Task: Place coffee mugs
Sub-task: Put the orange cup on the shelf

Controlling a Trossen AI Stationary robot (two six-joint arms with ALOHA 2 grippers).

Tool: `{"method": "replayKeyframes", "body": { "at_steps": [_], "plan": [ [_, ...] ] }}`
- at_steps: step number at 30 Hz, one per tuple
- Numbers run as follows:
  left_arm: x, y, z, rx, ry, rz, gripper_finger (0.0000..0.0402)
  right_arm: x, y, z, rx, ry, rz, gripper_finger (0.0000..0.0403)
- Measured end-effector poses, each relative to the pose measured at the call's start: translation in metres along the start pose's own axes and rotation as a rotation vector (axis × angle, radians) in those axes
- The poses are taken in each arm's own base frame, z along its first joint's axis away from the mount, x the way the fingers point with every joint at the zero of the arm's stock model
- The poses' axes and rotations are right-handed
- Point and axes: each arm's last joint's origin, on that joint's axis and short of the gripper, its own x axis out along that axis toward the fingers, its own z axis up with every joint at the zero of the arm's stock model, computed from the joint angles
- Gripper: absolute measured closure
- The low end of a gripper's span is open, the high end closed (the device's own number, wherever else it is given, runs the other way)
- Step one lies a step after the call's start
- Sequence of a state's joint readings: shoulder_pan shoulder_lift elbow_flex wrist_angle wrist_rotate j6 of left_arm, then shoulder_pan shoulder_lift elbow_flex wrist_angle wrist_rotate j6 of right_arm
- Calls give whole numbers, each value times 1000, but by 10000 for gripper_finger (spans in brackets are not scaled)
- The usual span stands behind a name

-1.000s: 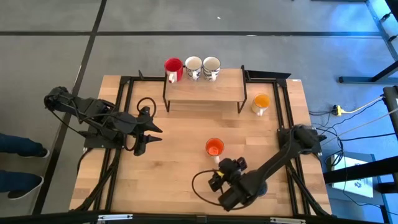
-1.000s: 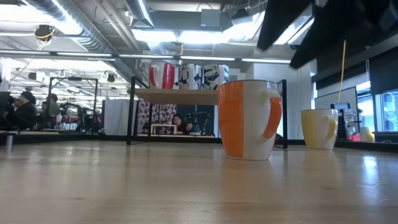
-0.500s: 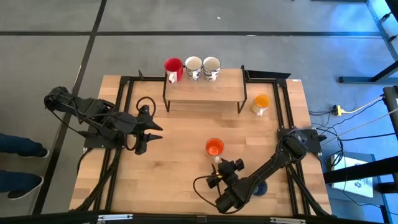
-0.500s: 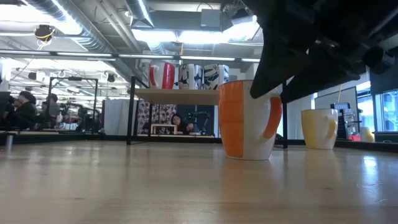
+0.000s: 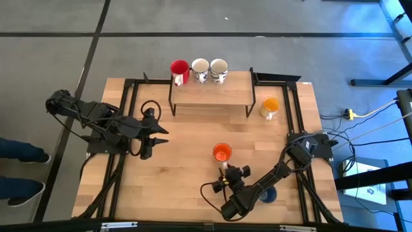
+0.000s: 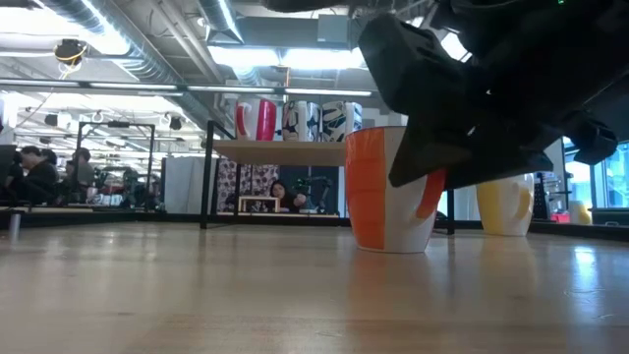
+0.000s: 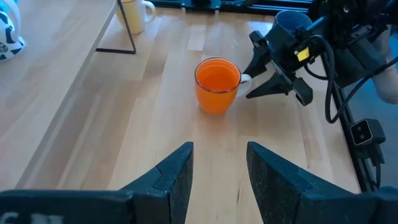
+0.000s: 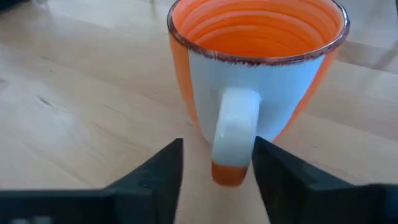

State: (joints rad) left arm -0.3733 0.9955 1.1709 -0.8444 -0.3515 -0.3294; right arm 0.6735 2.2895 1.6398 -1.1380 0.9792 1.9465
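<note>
Now the right end effector [image 5: 225, 173] sits closer to the orange-red mug [image 5: 222, 153] than half a sec ago: in the right wrist view its two fingers [image 8: 152, 177], held apart, flank the mug's white handle [image 8: 233, 134] w/o touching it. Left arm hasn't moved.

Counter [image 5: 187, 187]: light wood, dark frame rails. Shelf [image 5: 212, 93] at far centre carries 3 mugs in a row along its far edge: red mug [image 5: 179, 69] at left, then two white patterned mugs [image 5: 200, 68] [image 5: 219, 68]. Yellow-orange mug [image 5: 270, 106] stands on the counter just right of the shelf. Orange-red mug is upright at near centre, handle facing the near edge. Blue mug [image 5: 269, 193] is near right, mostly hidden under the right arm. Total: 6 mugs.

Right arm reaches from the right edge, low and bent toward near centre, pointing at the mug. Left end effector [image 5: 156, 138] waits over left-centre, fingers [image 7: 171, 174] apart, holding nothing.
</note>
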Motion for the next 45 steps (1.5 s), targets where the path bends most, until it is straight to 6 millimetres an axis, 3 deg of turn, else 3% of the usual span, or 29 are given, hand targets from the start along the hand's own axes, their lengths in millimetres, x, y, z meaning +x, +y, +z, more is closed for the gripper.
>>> {"method": "replayKeyframes", "body": {
  "at_steps": [9, 22, 27, 34, 40, 45],
  "plan": [
    [0, 0, 0, 11, -2, 5, 257, 1, -2, 0, -43, -6, -17, 373],
    [0, 0, 0, 1, -3, 5, 257, 1, -2, 5, -36, -33, -12, 372],
    [-12, 4, -1, -41, -23, -54, 257, -6, 3, 15, -24, -45, 2, 372],
    [-59, 23, -11, -85, -118, -168, 257, -14, 36, 59, 9, -41, 60, 372],
    [-92, 41, -24, -78, -209, -174, 257, -16, 65, 116, 46, -91, 120, 372],
    [-106, 49, -31, -46, -257, -180, 257, 1, 76, 170, 12, -148, 94, 372]
  ]
}}
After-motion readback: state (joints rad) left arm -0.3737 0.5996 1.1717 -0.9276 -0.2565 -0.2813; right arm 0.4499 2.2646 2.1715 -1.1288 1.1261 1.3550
